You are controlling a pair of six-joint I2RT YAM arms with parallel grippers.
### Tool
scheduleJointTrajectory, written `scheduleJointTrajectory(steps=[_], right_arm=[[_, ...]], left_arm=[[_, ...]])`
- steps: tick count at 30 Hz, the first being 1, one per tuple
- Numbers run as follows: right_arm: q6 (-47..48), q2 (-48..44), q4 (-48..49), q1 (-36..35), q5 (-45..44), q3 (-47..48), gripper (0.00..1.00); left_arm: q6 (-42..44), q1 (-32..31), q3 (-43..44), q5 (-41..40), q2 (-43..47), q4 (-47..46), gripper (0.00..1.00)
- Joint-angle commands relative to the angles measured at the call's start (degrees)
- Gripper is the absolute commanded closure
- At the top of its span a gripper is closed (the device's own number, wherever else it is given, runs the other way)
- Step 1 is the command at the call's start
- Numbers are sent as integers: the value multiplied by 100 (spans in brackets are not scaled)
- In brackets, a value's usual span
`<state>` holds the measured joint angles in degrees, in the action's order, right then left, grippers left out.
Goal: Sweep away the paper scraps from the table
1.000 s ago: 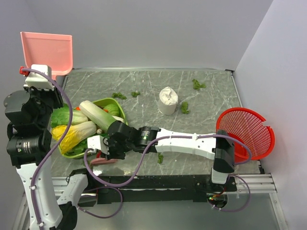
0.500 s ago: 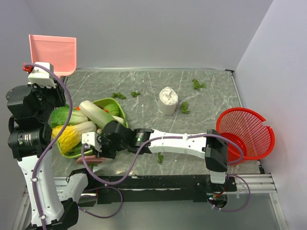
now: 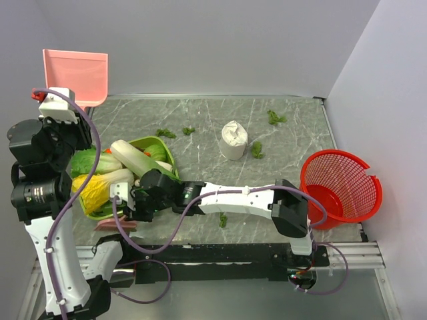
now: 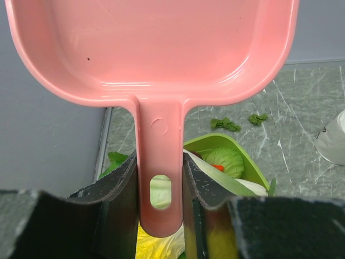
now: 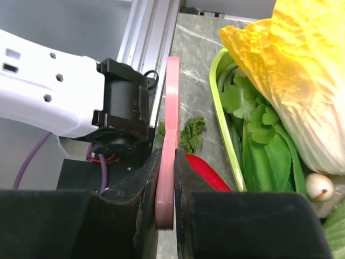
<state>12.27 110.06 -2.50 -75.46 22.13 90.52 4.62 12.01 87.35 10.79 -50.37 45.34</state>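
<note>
Small dark-green paper scraps lie on the grey marble table (image 3: 293, 153): two at the back middle (image 3: 165, 133), one at the back right (image 3: 275, 118), one beside the white lump (image 3: 257, 150), one near the front (image 3: 223, 220). My left gripper (image 3: 79, 107) (image 4: 160, 178) is shut on the handle of the pink dustpan (image 3: 75, 75) (image 4: 156, 48), held high over the back left corner. My right gripper (image 3: 127, 215) (image 5: 166, 162) reaches across to the near left edge, shut on a flat pink tool (image 5: 171, 108) seen edge-on. A scrap (image 5: 191, 135) lies beside that tool.
A lime-green tray (image 3: 163, 143) of cabbages and lettuces stands at the left. A white crumpled lump (image 3: 233, 140) stands mid-table. A red mesh basket (image 3: 340, 183) sits at the right edge. A red pepper-like piece (image 5: 207, 172) lies by the tray. The left arm's base is close by.
My right arm has swung further left along the near edge, carrying the pink tool toward the near left corner. The left arm has shifted the dustpan slightly right and down.
</note>
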Motion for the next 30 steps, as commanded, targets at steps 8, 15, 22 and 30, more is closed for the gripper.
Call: scheduleJointTrajectory(steps=[8, 15, 22, 30], right_arm=[[592, 173, 751, 40, 213, -254, 100], [1145, -134, 822, 40, -139, -869, 100], [2216, -1141, -343, 84, 379, -1492, 100], [3597, -3200, -2991, 1083, 924, -2565, 100]], left_arm=[[-181, 302, -78, 512, 168, 19, 99], [-269, 337, -148, 758, 124, -78, 99], [-190, 363, -131, 978, 27, -131, 99], [-321, 355, -297, 1259, -8, -342, 99]])
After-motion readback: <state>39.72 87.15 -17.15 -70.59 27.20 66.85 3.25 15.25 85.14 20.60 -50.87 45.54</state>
